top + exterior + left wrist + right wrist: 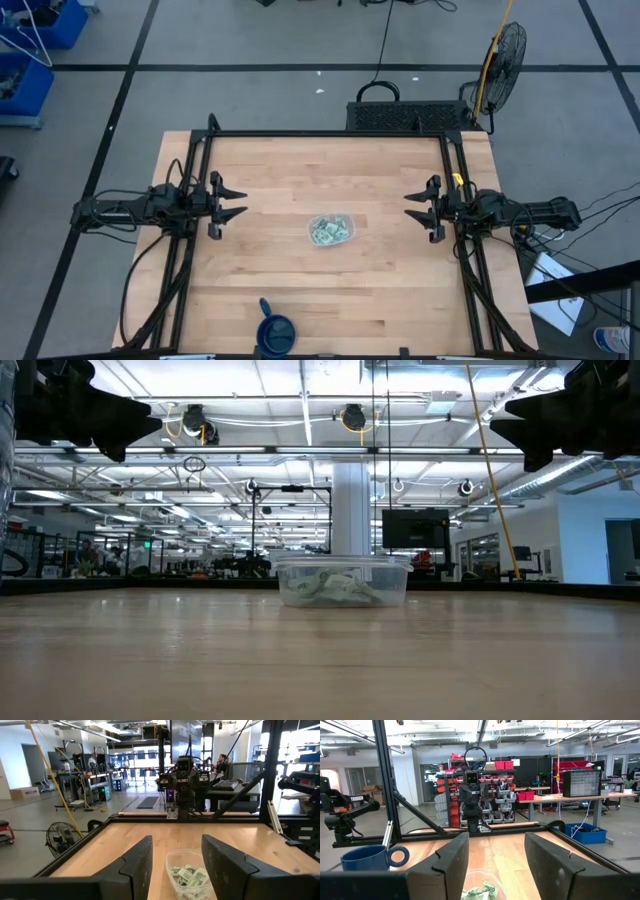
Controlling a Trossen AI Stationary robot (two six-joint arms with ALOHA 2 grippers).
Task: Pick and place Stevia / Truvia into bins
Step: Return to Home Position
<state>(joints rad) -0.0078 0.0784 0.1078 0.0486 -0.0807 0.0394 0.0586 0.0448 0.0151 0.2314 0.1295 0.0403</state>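
All the Stevia sachets [327,232] I can spot are piled inside the clear plastic tub [352,228]. The tub sits pretty much dead centre on the wooden table [300,300], right between the two arms. From table height you can see the pale green and white packets through the tub wall, heaped loosely on the bottom. Can't count them, they overlap too much.

The left gripper [238,202] hangs over the left side of the table, fingers part open with nothing in them, pointing at the tub. The right gripper [410,205] mirrors it over the right side, also part open and carrying nothing. Both are well apart from the tub and up off the wood.

There's a dark blue mug [275,333] at one table edge, well away from the tub, and a floor fan [505,50] off a far corner.
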